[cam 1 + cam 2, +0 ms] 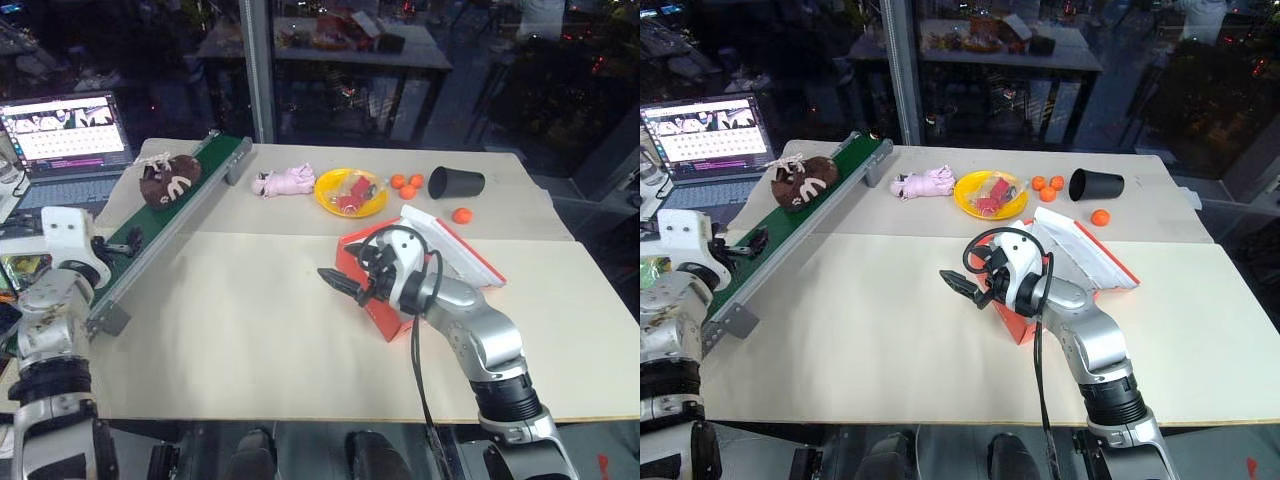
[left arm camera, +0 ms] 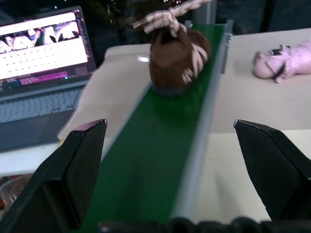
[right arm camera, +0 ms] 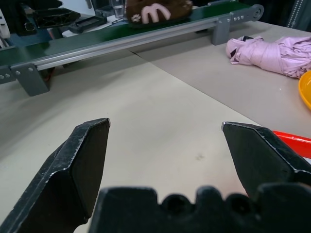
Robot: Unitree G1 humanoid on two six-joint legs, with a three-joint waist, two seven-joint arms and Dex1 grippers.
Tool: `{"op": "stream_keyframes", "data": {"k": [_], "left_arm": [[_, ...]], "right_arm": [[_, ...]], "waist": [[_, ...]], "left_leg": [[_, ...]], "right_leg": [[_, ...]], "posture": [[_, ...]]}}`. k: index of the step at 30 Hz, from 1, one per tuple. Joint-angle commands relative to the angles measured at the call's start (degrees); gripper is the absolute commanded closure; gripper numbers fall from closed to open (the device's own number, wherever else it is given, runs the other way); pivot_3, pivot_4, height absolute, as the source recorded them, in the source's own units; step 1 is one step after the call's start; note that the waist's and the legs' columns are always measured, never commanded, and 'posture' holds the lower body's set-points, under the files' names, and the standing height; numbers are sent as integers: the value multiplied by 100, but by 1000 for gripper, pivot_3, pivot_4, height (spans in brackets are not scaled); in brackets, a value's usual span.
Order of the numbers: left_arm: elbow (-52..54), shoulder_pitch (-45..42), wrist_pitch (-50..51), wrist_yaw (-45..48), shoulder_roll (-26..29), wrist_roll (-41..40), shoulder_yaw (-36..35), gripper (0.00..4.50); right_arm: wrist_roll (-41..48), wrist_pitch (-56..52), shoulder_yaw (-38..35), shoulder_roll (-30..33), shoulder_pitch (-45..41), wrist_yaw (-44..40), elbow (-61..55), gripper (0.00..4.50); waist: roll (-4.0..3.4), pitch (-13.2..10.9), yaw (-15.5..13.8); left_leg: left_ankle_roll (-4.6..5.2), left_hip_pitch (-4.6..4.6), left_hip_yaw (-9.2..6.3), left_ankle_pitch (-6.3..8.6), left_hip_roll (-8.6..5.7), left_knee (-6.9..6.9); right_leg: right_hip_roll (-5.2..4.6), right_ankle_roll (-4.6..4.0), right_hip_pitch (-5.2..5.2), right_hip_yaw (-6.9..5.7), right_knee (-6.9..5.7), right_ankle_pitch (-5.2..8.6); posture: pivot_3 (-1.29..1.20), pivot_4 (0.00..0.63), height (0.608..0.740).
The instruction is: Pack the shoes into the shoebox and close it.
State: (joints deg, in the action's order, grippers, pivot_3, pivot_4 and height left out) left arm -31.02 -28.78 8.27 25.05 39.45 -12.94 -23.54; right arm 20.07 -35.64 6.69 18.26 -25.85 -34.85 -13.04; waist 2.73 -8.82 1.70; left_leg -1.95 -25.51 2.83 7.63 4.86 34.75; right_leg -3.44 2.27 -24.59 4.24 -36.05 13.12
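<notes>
over at 10 o'clock the shoes (image 1: 168, 179) sit on the conveyor (image 1: 170, 225), shoebox (image 1: 440, 262) unpacked and not closed, left gripper (image 2: 175, 174) and right gripper (image 3: 167, 162) both wide and empty.

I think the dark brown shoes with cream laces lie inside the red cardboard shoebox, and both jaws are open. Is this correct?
Not quite. The dark brown shoes with cream laces lie on the green conveyor belt at the table's left side, not inside the red cardboard shoebox; the left eye view shows this. The rest holds: the left gripper and the right gripper both have open jaws.
</notes>
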Motion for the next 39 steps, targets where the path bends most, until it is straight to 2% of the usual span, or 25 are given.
{"op": "stream_keyframes", "data": {"k": [1,4,12,23,27,28,32,34,37,39], "left_arm": [[-627,-287,-403,203,267,6,-44,0],[-1162,-446,-551,353,377,-11,-45,0],[-2289,-866,-871,638,579,-38,-52,0],[-3030,-1227,-933,1074,756,-6,56,0],[-3070,-1244,-877,1306,704,-60,92,1099],[-3043,-1232,-881,1324,682,-63,100,1535],[-2345,-1214,-623,1364,321,-182,225,2495],[-1879,-1216,-380,1374,156,-305,252,2780],[-8,-1302,466,1223,-491,-775,489,2780],[800,-1345,903,1033,-790,-973,563,2780]], "right_arm": [[42,58,-49,46,-48,-9,-244,111],[40,40,-44,75,-47,-11,-257,111],[12,12,-42,213,-64,-37,-256,111],[-14,-60,-34,406,-48,-34,-246,111],[-21,-113,-39,441,-70,-35,-264,0],[-22,-123,-43,447,-71,-36,-269,0],[12,-247,-98,464,-104,15,-339,0],[79,-322,-170,430,-134,62,-373,0],[659,-647,-738,-20,-407,399,-418,0],[928,-809,-1009,-232,-564,573,-413,0]], "waist": [[0,0,-2],[1,0,-5],[1,0,-74],[1,0,-87],[1,1,-106],[1,0,-126],[1,0,-231],[2,0,-281],[13,-5,-311],[15,-6,-293]], "left_leg": [[0,-1,0,0,0,-1],[2,-11,-1,-1,1,-5],[5,-51,-2,-4,0,4],[4,-58,-5,-4,0,8],[4,-59,-5,-5,0,10],[4,-59,-5,-5,0,10],[-6,-60,-5,-9,1,17],[-12,-71,-3,-13,2,22],[-17,-83,-2,-16,5,34],[-20,-94,-3,-21,6,41]], "right_leg": [[0,0,-1,-1,0,1],[1,26,-14,-5,-4,-13],[2,28,-51,-8,-15,-15],[2,29,-55,-13,-18,-16],[1,29,-55,-14,-22,-16],[1,29,-54,-16,-24,-16],[-2,29,-53,-21,-31,-17],[-5,29,-52,-25,-34,-17],[-7,25,-50,-28,-35,-18],[-7,41,-52,-30,-36,-30]], "posture": [[0,150,736],[0,150,736],[0,150,736],[0,150,736],[0,150,736],[0,150,736],[0,150,736],[0,150,736],[0,150,736],[0,150,736]]}}
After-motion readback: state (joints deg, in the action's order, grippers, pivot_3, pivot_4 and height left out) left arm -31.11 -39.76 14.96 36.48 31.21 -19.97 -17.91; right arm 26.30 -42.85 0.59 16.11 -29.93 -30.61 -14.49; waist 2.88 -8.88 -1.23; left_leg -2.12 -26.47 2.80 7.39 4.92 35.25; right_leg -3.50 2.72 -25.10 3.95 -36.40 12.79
